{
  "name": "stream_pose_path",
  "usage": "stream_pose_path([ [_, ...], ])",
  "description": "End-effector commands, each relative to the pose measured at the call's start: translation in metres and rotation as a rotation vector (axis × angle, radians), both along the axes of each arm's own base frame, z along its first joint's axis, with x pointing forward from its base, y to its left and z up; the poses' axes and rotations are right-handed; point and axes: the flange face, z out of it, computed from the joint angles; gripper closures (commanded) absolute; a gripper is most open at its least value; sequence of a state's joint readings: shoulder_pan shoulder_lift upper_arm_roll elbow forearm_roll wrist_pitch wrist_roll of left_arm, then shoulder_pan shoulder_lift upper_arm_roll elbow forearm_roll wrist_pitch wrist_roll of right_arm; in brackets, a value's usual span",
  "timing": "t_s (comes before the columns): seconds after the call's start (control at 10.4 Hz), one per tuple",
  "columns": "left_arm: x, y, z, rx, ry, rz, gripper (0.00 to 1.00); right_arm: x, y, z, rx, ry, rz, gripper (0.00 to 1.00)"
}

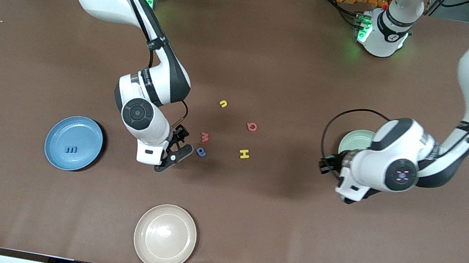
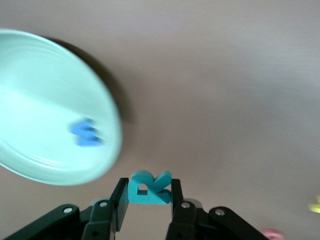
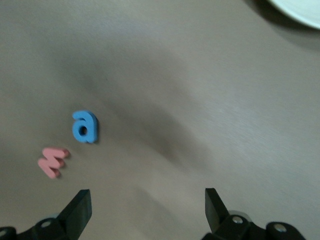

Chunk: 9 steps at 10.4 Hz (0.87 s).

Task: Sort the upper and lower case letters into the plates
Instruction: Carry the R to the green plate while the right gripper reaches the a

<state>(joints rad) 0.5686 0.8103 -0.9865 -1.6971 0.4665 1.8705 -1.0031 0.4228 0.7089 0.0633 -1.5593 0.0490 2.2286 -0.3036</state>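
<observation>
Teal R [image 2: 149, 187] is pinched between the left gripper's [image 2: 148, 200] fingers, jaws nearly closed on it, held in air just beside the pale green plate [image 1: 353, 139], w/ the arm covering most of that plate in front view. The plate already has a blue letter [image 2: 86, 133] in it per left wrist view.

Step in hand, as I judge it: drop the R into the green plate. To do it well: carry the R over the plate's middle, not the rim, go low before letting go so it doesn't bounce out, avoid landing on the blue letter.

Right gripper [image 1: 173, 157] has jaws wide apart, nothing held, over bare table well apart from the green plate, by blue a [image 1: 201, 151] & red w [image 1: 204, 137]. Yellow H [image 1: 244, 153], red Q [image 1: 252, 127] & yellow u [image 1: 223, 103] lie between those and the green plate. Blue plate [image 1: 74, 143], w/ a blue letter in it, and cream plate [image 1: 165, 236] sit well apart from the green one.
</observation>
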Motion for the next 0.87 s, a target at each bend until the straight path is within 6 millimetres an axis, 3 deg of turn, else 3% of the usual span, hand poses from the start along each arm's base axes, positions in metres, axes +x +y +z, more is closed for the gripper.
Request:
stream_pose_path([
  [0.0,-0.037,0.047,-0.035,-0.003,-0.035,-0.133,0.82,-0.004,0.03,-0.015,0.04,0.004,-0.005,0.0],
  [0.1,-0.046,0.056,-0.043,0.006,-0.062,-0.169,0.82,-0.003,0.034,-0.022,0.043,-0.003,-0.031,0.0],
  [0.19,-0.055,0.061,-0.053,0.026,-0.088,-0.209,0.66,-0.006,0.056,-0.024,0.052,-0.02,-0.041,0.0],
  [0.29,-0.056,0.06,-0.056,0.029,-0.095,-0.22,0.58,-0.012,0.076,-0.024,0.05,-0.027,-0.066,0.0],
  [0.39,-0.055,0.057,-0.053,0.03,-0.099,-0.218,0.2,-0.015,0.084,-0.026,0.046,-0.027,-0.075,0.0],
  [0.48,-0.054,0.05,-0.048,0.025,-0.104,-0.218,0.0,-0.014,0.082,-0.03,0.033,-0.033,-0.066,0.0],
  [0.68,-0.051,0.039,-0.042,0.022,-0.112,-0.204,0.0,-0.012,0.076,-0.036,-0.032,-0.065,-0.016,0.0],
  [0.77,-0.049,0.02,-0.035,0.024,-0.123,-0.2,0.0,-0.013,0.076,-0.036,-0.04,-0.066,-0.023,0.0],
])
